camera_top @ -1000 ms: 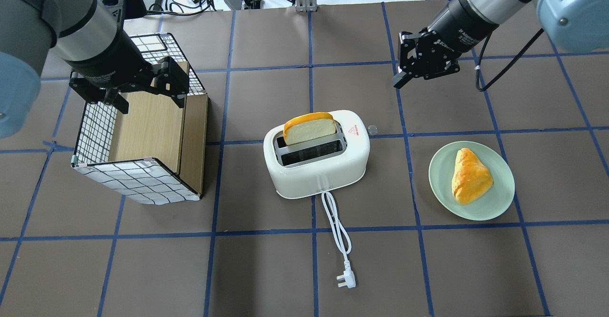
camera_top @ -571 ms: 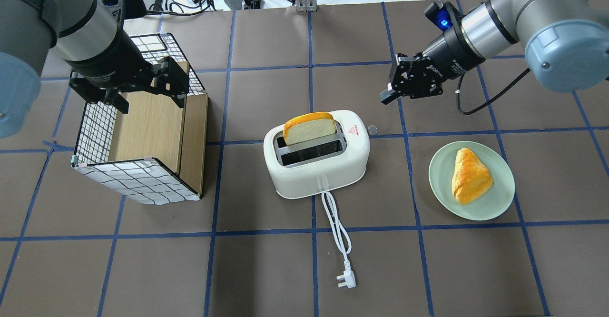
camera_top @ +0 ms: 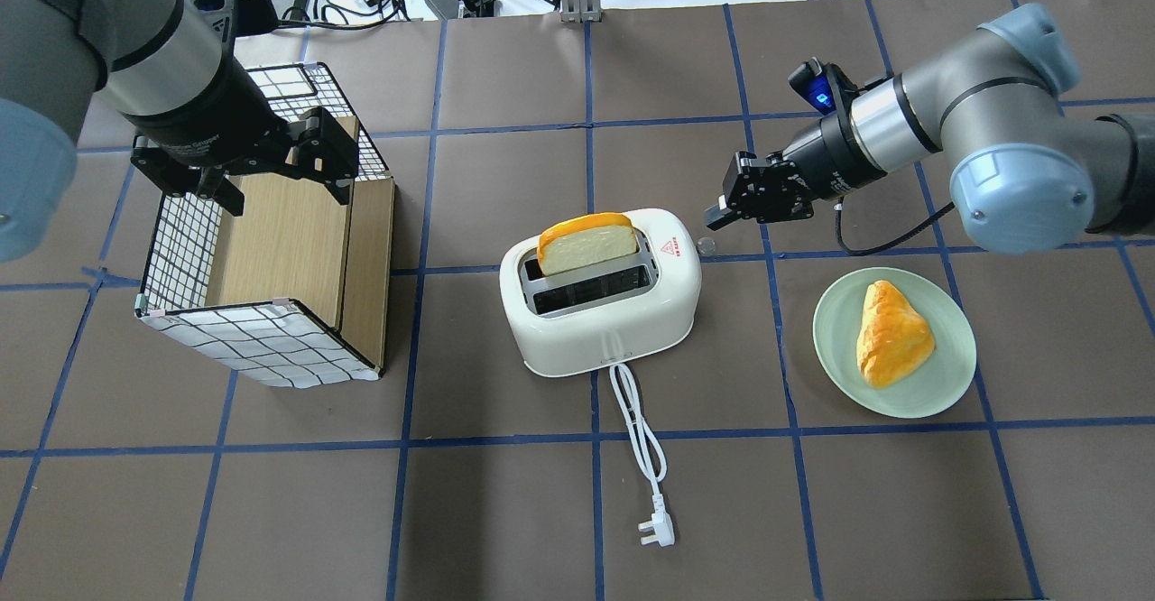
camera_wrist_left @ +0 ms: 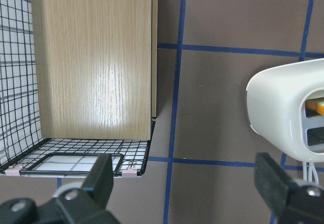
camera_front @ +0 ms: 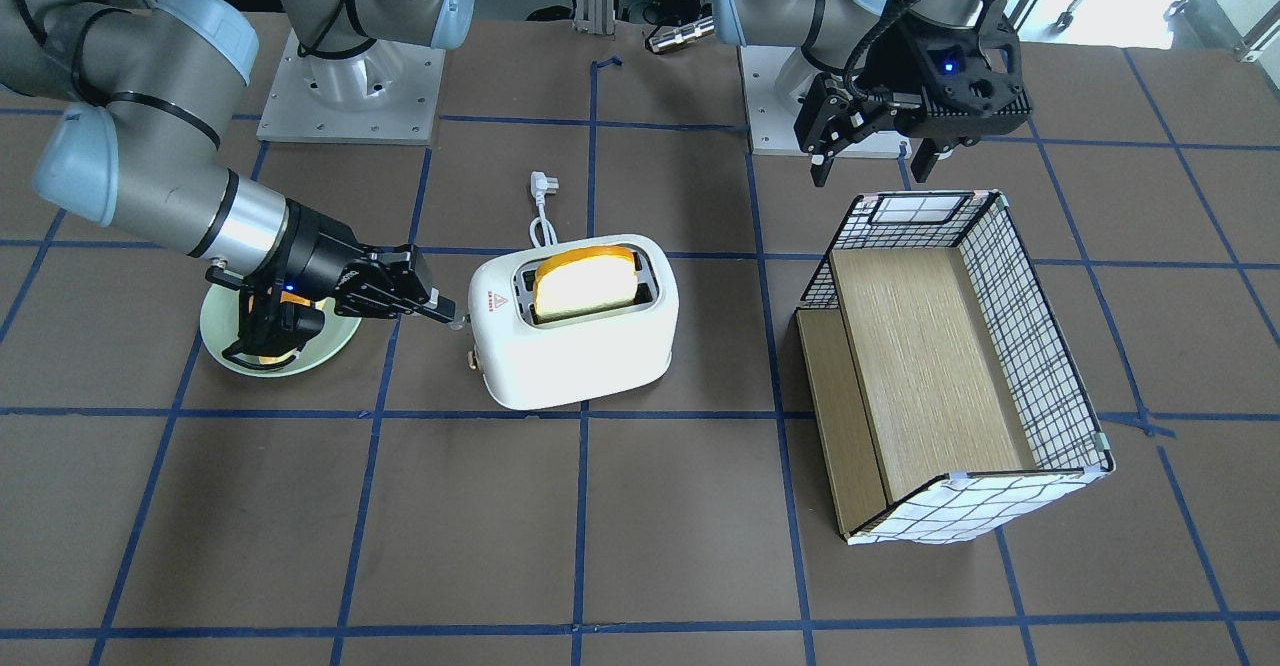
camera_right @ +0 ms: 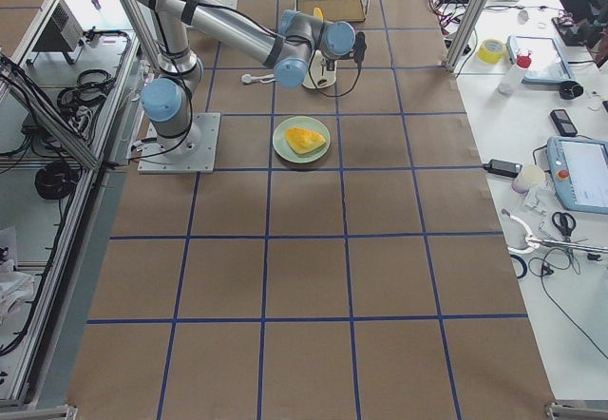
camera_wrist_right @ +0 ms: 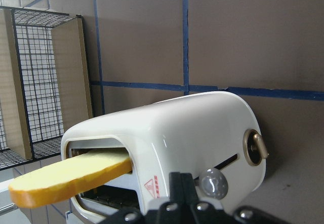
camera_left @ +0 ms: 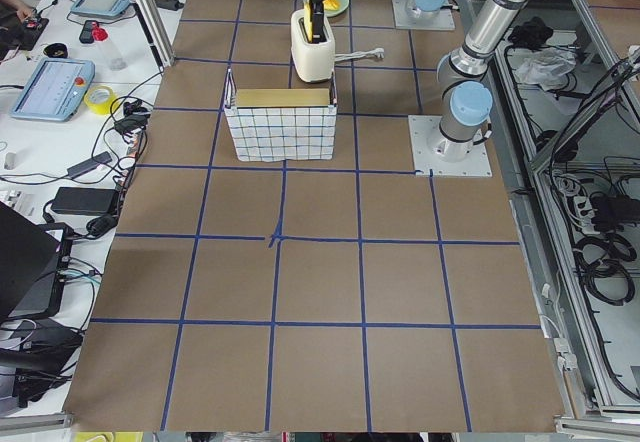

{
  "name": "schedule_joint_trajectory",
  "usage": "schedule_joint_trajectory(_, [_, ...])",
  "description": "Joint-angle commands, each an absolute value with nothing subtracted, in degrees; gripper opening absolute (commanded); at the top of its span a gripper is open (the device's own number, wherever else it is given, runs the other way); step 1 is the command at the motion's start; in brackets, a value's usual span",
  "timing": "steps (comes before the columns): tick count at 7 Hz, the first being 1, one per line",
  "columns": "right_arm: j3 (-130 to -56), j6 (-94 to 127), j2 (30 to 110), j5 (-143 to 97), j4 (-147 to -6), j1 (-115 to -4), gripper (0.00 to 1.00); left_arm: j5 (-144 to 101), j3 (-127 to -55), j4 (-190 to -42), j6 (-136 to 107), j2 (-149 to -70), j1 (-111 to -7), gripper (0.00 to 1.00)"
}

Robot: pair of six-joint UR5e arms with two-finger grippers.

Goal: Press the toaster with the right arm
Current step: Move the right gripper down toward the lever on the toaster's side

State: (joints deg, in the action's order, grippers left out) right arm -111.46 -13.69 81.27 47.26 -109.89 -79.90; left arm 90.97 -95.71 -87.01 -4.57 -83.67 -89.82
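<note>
The white toaster (camera_top: 614,312) stands mid-table with a slice of bread (camera_top: 586,242) upright in its far slot. Its clear lever knob (camera_top: 706,245) sticks out of the right end. My right gripper (camera_top: 719,215) is shut and empty, its tip just beyond and above that knob. In the front view the right gripper (camera_front: 447,312) sits right at the knob (camera_front: 463,324), beside the toaster (camera_front: 580,346). The right wrist view shows the closed fingers (camera_wrist_right: 180,178) beside the knob (camera_wrist_right: 213,182). My left gripper (camera_top: 284,190) is open and empty over the checked box (camera_top: 271,249).
A green plate (camera_top: 938,393) with a pastry (camera_top: 893,332) lies right of the toaster, under the right arm's path. The toaster's white cord ends in a plug (camera_top: 656,533) near the front. Cables and gear line the far table edge.
The right arm has swung down and to the left, bringing its shut gripper from higher up to the toaster's lever end. The left arm has not moved.
</note>
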Motion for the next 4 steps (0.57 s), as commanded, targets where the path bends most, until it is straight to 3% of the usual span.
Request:
schedule_joint_trajectory(1, [-113.6, -13.7, 79.4, 47.2, -114.9, -79.9, 0.0, 91.0, -95.7, -87.0, -4.6, -83.7, -89.8, 1.0])
schedule_joint_trajectory(4, [-114.1, -14.5, 77.4, 47.3, -117.2, -79.9, 0.0, 91.0, -95.7, -87.0, -4.6, -83.7, -89.8, 1.0])
